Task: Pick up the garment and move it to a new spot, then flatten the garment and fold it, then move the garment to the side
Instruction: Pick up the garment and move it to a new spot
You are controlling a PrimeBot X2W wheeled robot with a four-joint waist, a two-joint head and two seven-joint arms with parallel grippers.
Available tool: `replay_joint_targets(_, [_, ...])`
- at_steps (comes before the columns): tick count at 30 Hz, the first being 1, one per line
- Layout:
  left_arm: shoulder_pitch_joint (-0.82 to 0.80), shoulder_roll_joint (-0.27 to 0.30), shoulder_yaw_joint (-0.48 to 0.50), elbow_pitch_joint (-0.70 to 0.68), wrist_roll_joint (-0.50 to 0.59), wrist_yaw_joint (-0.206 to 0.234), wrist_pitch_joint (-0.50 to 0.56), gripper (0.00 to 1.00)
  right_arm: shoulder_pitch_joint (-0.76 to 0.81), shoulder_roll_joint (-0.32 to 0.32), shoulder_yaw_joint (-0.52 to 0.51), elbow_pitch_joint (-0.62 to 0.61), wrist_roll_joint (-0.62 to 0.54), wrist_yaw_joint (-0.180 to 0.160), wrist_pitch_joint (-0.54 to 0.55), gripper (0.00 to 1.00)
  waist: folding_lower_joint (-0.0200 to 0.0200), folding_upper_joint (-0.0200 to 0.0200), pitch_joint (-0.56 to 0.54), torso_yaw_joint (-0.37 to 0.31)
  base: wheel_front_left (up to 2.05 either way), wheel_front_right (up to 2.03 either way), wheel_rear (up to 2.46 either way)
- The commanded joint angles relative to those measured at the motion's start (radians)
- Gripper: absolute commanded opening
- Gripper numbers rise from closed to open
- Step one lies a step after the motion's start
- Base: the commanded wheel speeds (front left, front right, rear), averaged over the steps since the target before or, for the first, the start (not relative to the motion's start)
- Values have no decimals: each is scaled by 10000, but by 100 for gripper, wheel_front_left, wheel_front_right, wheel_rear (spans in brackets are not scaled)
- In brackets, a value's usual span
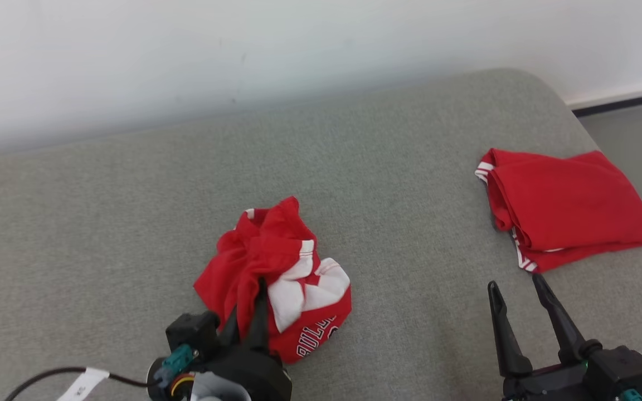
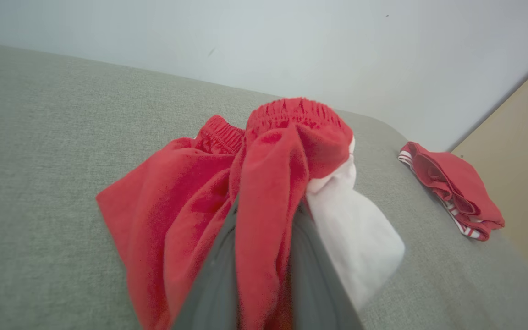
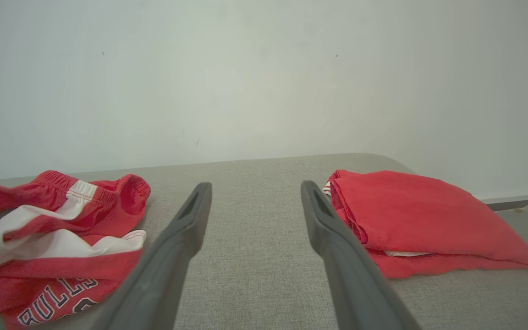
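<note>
A crumpled red and white garment [image 1: 276, 278] with dark lettering lies bunched on the grey cushion [image 1: 131, 211], near its front middle. My left gripper [image 1: 254, 301] is shut on a fold of its red cloth. In the left wrist view the red cloth [image 2: 264, 220] is pinched between the two fingers [image 2: 213, 284], with the elastic waistband bunched above. The same garment [image 3: 53, 233] lies at the left of the right wrist view. My right gripper [image 1: 519, 292] hovers open over bare cushion at the lower right, its fingers [image 3: 177, 243] apart with nothing between them.
A second red garment [image 1: 566, 206], folded, lies near the cushion's right edge, just beyond my right gripper, and appears as a folded garment [image 3: 420, 220] in the right wrist view. A white wall [image 1: 243, 55] backs the cushion. Grey floor [image 1: 638, 128] lies to the right.
</note>
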Motion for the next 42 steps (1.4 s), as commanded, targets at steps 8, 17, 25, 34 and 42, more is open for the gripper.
replay_joint_targets(8, [1580, 117, 838, -968, 689, 252, -50, 100, 522, -101, 170, 89, 135, -20, -6, 100, -1, -1, -1293, 1027, 0, 0, 0])
replay_joint_targets(17, [2981, 315, 1823, -2038, 1615, -411, -49, 100, 870, 15, 357, 37, 190, -20, -6, 100, -1, -1, -1932, 1867, 0, 0, 0])
replay_joint_targets(25, [3965, 372, 2483, -3399, 3224, -601, -50, 100, 1282, 122, 439, -107, 116, -20, -6, 100, -1, -1, -2421, 2185, 0, 0, 0])
replay_joint_targets(34, [5465, 450, 2873, -4863, 4958, -892, -50, 100, 1861, 185, 174, -309, 94, -20, -6, 100, -1, -1, -2908, 2097, 0, 0, 0])
replay_joint_targets(42, [5969, 457, 2708, -5010, 5703, -820, -50, 100, 2347, 255, 22, -362, -29, -20, -6, 100, -1, -1, -2985, 2045, 0, 0, 0])
